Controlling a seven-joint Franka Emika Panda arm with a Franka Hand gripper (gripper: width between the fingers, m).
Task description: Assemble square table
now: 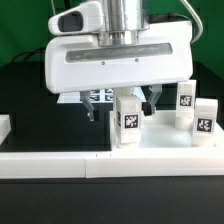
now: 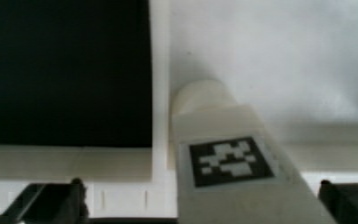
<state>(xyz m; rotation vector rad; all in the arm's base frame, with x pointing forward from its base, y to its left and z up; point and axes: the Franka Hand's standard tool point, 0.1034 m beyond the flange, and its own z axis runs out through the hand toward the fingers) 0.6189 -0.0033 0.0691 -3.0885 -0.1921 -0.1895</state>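
A white leg peg point(image 1: 128, 120) with a black-white tag stands upright on the square table panel point(image 1: 165, 150), near that panel's edge on the exterior view's left. My gripper point(image 1: 125, 107) is lowered over the peg, open, with one finger on each side of it. In the wrist view the peg point(image 2: 229, 150) fills the middle, and the gripper point(image 2: 197, 197) straddles it; the dark fingertips point(image 2: 51, 200) stand apart from the peg's sides. Two more tagged pegs point(image 1: 186, 100) point(image 1: 205, 118) stand upright on the panel at the exterior view's right.
A long white bar point(image 1: 50, 165) runs along the front of the black surface point(image 1: 25, 95). The marker board point(image 1: 100, 97) lies behind the gripper, partly hidden. A white block point(image 1: 4, 127) sits at the exterior view's left edge.
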